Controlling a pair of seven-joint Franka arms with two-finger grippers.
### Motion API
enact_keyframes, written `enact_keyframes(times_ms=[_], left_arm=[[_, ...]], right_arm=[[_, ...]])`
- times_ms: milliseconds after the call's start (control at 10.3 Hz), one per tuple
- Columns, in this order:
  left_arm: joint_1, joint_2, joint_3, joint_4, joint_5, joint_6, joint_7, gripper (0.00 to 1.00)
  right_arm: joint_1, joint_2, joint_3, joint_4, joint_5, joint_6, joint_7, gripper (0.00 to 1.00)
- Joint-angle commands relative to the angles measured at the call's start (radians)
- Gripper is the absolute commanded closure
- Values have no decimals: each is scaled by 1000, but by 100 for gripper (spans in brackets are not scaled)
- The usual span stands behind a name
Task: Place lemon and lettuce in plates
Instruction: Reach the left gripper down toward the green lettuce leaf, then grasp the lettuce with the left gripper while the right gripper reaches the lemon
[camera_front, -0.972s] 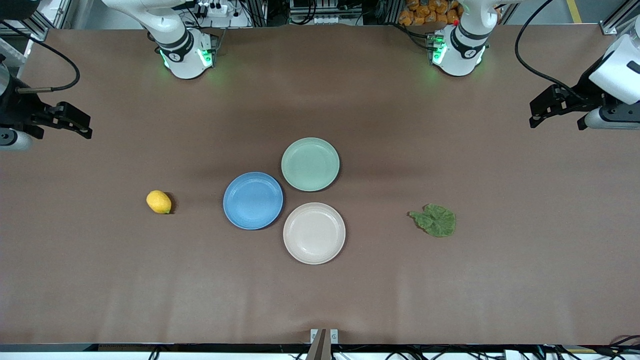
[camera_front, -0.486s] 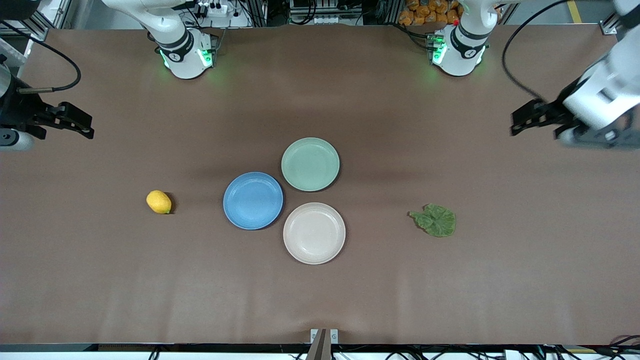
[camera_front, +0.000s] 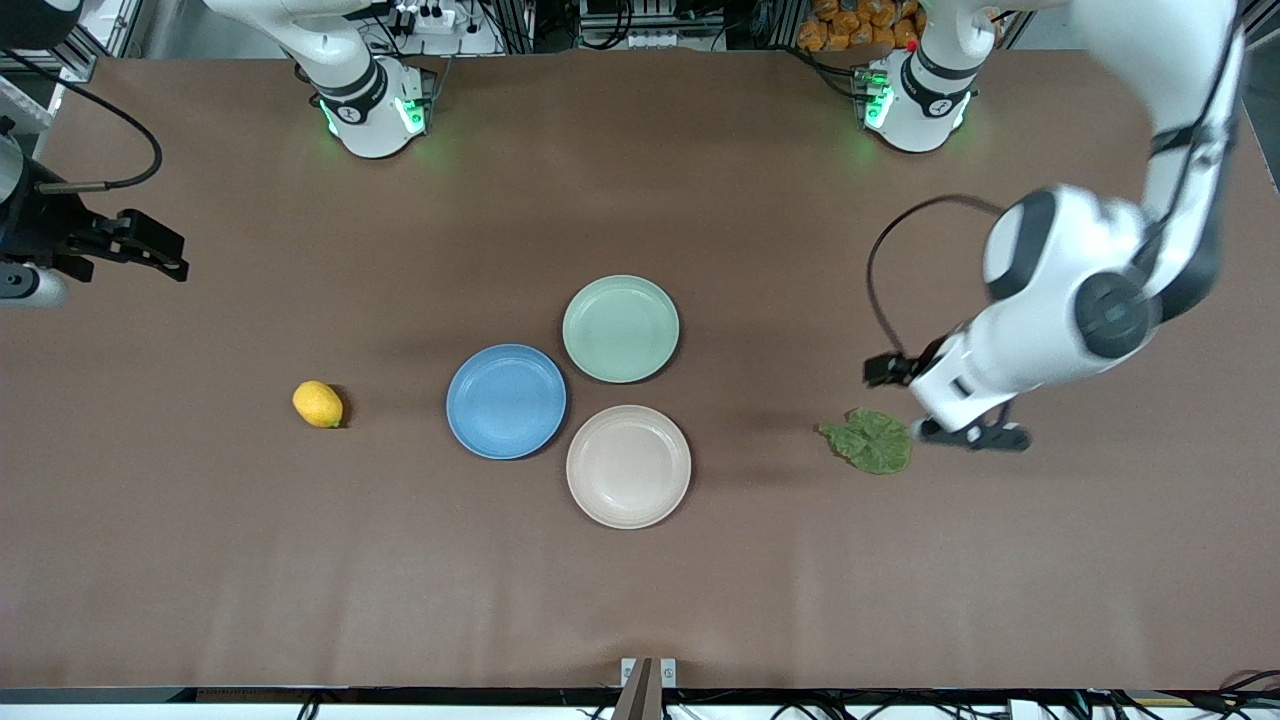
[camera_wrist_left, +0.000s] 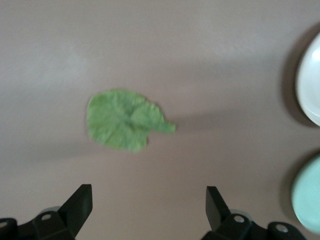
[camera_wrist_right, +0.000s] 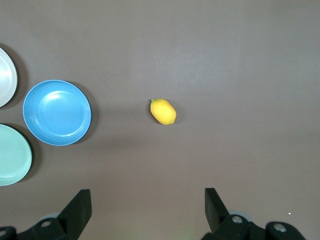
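Table (camera_front: 200, 560): brown and wide, with three plates clustered at the centre of the front view.
Left arm: it sweeps in from the upper right of the front view, wrist low at mid-right.
Right arm: waiting at the left edge of the front view.
Blue plate (camera_front: 506, 401): empty, left of centre, close to its neighbours.
Beige plate (camera_front: 628, 466): empty, lowest of the cluster, the closest home for the leaf.
Mint plate (camera_front: 620, 328): top of the cluster, not a target.
Left gripper (camera_wrist_left: 149, 206): fingers spread wide, hanging just beside the lettuce, not yet over it.
Right gripper (camera_wrist_right: 148, 210): also wide apart, high over the table, lemon in sight.
Lettuce (camera_front: 868, 439): flat on the table, right of centre, stem toward the plates.
Lemon (camera_front: 317, 404): alone at mid-left.
Tip: the leaf looks thin, so centre over it, drop until the fingers brush the table, then pinch a raised crinkle.
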Motion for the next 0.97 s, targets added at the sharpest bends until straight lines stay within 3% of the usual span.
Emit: enact_keyframes(times_ms=[0,292,583,681,875], left_arm=[[3,142,0,31,109,163,-18,0],[-20,234,2,16,218,243,-91,0],[-18,244,3,-58,288,308,-142,0],[-18,247,8,-72,288,331,-144,14],[-11,250,8,-75,288,332,-145,84]], right_arm=[[-26,4,6,-9,17,3,-10,0],[-38,8,6,-12,18,-3,-2,0],[-49,42,4,-40,18,29,2,0],[-68,70,4,-94,20,128,4,0],[-90,111,4,-261,21,375,4,0]])
